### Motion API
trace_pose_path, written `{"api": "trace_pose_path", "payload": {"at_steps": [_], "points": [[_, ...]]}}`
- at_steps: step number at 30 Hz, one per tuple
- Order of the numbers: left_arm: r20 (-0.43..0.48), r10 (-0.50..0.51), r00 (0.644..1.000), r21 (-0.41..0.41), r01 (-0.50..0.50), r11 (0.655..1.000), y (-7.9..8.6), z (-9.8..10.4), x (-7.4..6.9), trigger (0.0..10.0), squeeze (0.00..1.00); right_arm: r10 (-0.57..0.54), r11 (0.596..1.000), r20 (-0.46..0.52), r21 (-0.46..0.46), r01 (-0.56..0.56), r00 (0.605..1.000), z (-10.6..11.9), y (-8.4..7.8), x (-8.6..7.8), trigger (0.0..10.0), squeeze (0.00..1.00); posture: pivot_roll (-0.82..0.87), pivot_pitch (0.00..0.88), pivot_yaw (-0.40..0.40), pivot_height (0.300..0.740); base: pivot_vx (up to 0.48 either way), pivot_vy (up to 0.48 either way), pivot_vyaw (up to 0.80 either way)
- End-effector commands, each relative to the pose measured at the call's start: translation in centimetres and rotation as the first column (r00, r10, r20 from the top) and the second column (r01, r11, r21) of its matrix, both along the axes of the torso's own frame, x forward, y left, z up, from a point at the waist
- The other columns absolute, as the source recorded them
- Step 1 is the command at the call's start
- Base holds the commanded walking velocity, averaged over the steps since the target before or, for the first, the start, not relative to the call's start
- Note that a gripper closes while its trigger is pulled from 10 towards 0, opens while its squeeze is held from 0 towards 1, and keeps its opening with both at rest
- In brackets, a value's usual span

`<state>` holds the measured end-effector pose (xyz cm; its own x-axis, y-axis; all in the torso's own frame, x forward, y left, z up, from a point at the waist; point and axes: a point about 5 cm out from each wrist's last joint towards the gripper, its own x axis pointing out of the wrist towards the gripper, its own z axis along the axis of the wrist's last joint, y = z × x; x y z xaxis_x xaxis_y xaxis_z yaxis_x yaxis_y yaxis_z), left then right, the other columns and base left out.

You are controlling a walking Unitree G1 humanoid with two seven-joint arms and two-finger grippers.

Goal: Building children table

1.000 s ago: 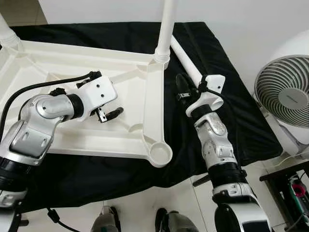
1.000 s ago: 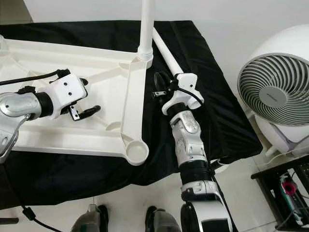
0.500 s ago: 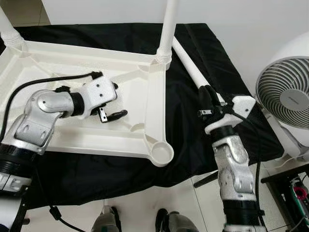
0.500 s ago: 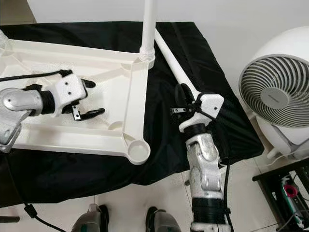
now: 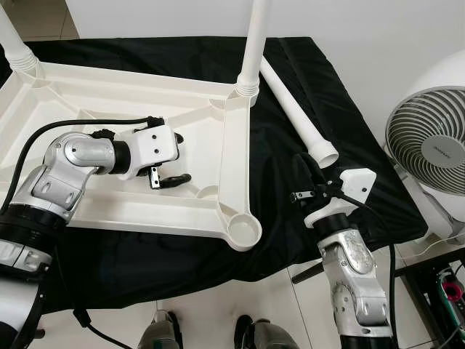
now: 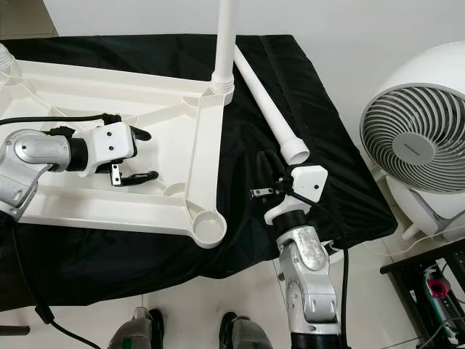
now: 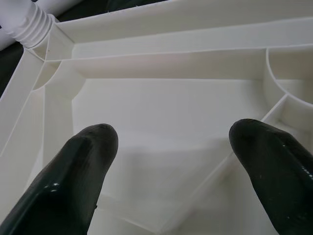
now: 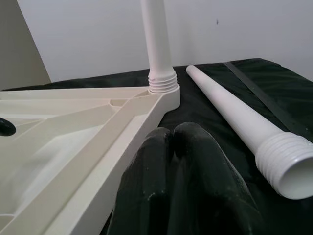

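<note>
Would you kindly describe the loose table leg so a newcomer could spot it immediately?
Start at the upturned white tabletop on the black cloth. Just right of its screwed-in upright leg lies the loose leg, a white tapered tube. Unlike the standing legs, it lies flat on the cloth, its ribbed open end facing the right claw.

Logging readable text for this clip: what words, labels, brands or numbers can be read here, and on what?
Fan: a small dark brand word on the hub, too small and blurred to read.
Table top, loose leg, black cloth and both arms: no lettering to be made out.
</note>
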<state>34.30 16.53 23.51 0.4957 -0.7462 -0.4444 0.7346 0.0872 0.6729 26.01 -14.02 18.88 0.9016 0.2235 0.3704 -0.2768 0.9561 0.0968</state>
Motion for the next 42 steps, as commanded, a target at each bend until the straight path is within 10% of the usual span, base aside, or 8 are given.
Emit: {"api": "trace_pose_path", "payload": {"at_steps": [1,11,38,39,41,42], "points": [[-0.105,-0.041,0.994,0.068,0.048,0.997,0.7,-0.9,-0.4,10.0,0.0,-0.008,1.0,-0.013,-0.005,0.008,1.0,-0.1,-0.2,-0.3,10.0,0.0,0.09,0.19,-0.037,0.74,0.0,0.0,0.0],[-0.194,-0.093,0.977,-0.097,0.075,0.992,1.5,1.1,0.0,10.0,0.0,-0.004,1.0,-0.036,-0.013,0.004,0.999,-0.3,-0.1,-0.7,10.0,0.0,0.08,0.19,-0.037,0.74,0.0,0.0,0.0],[-0.147,-0.1,0.984,0.041,0.107,0.993,-0.7,-1.5,1.4,9.6,0.0,-0.019,1.0,-0.048,-0.024,0.018,0.999,0.0,-0.3,-1.4,10.0,0.0,0.04,0.188,-0.018,0.74,0.0,0.0,0.0],[-0.15,-0.105,0.983,0.051,0.113,0.992,-0.8,-1.7,1.4,4.5,0.0,-0.022,0.999,-0.049,-0.027,0.021,0.999,0.0,-0.3,-1.4,10.0,0.0,0.04,0.187,-0.015,0.74,0.0,0.0,0.0],[-0.155,-0.115,0.981,0.06,0.126,0.99,-1.0,-1.9,1.4,0.0,0.0,-0.027,0.999,-0.049,-0.03,0.026,0.998,0.0,-0.3,-1.5,10.0,0.0,0.03,0.186,-0.011,0.74,0.0,0.0,0.0],[-0.151,-0.12,0.981,0.063,0.131,0.989,-1.1,-1.9,1.5,0.0,0.0,-0.029,0.999,-0.05,-0.031,0.028,0.998,0.0,-0.3,-1.6,10.0,0.0,0.03,0.186,-0.011,0.74,0.0,0.0,0.0]]}}
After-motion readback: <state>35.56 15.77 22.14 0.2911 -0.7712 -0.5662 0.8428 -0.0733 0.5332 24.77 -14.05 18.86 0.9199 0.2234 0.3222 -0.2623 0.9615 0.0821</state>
